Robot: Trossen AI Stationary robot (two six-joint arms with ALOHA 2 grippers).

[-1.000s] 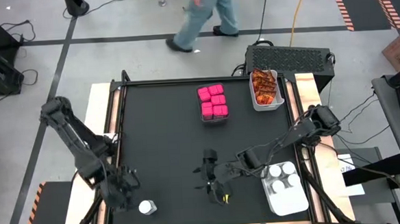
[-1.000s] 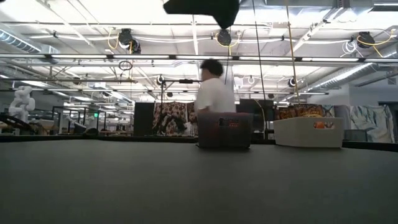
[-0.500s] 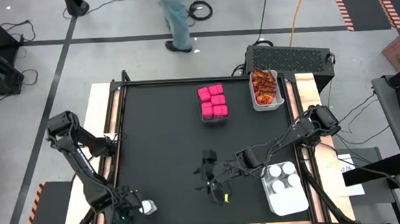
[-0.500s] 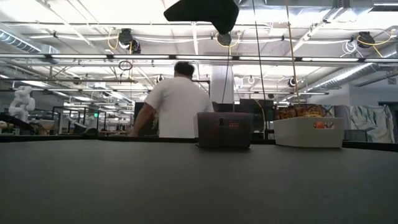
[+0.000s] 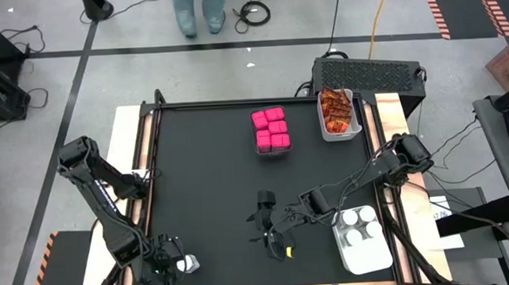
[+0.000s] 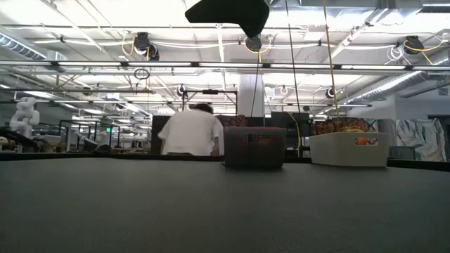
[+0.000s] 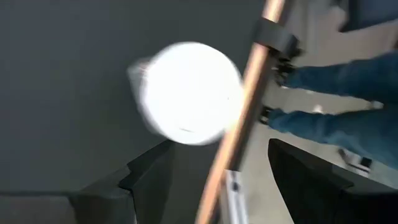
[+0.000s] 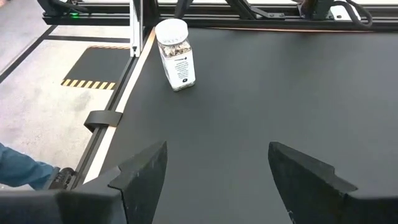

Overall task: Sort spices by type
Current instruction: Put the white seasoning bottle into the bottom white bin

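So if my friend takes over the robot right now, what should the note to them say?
Left gripper: open, empty, right above the last loose jar at the table's near left corner.
Right gripper: open, empty, waiting low over the middle of the table.
Done: six pink packs are together in the dark tray; the orange-red sachets are in the far white bin; four jars stand in the near white bin on the right.
Left: pick up the loose jar and put it with the other jars.
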